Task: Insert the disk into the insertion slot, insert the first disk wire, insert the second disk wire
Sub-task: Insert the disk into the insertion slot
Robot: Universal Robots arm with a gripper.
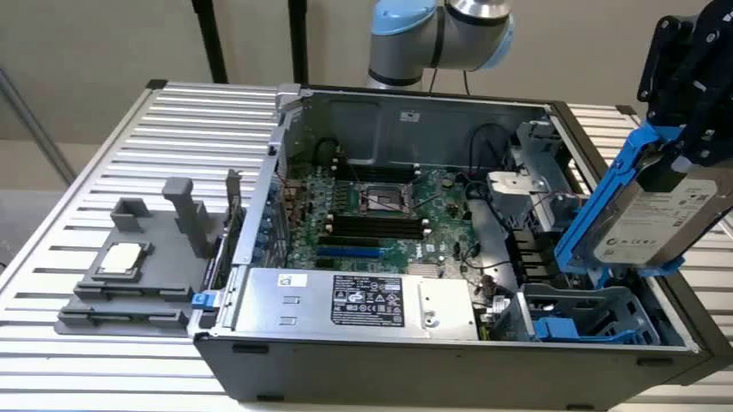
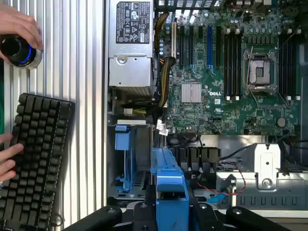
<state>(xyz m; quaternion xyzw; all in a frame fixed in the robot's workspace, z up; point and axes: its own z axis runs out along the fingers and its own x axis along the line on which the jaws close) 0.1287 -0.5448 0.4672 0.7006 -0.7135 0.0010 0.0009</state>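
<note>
1. Blue-framed and silver-grey, the disk (image 1: 658,225) is clenched in the gripper (image 1: 684,148), which grasps its upper end
2. Above the insertion slot (image 1: 586,313) the disk stands nearly upright, its long axis leaning a little; its lower end is close over the slot's far rim, and I cannot tell if they touch
3. Open-topped, the insertion slot holds no drive yet and sits in a corner of the computer case (image 1: 458,365)
4. Beside the insertion slot lies the power supply (image 1: 355,300), with the motherboard (image 1: 378,215) beyond
</note>
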